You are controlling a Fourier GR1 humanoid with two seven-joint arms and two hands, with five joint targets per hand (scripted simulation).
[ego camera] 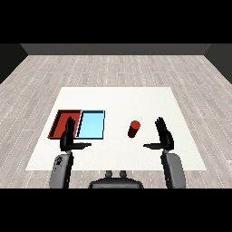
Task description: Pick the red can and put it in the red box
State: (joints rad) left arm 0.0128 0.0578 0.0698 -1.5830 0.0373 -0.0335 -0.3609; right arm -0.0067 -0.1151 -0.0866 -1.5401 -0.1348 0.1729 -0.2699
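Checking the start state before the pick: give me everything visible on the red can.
The red can is a small plain cylinder, uniformly red with no visible label or markings; its material cannot be told. It stands upright on the white table, right of the light blue tray and apart from it. Nothing touches it except the table. The right hand is open to its right, with a gap between; the left hand is farther off, in front of the trays.

Both grey forearms rise from the lower corners. The left hand (pixel 68 137) is held upright, fingers straight and pointing forward, thumb stretched inward. The right hand (pixel 164 137) mirrors it, fingers straight, thumb pointing toward the left, holding nothing.
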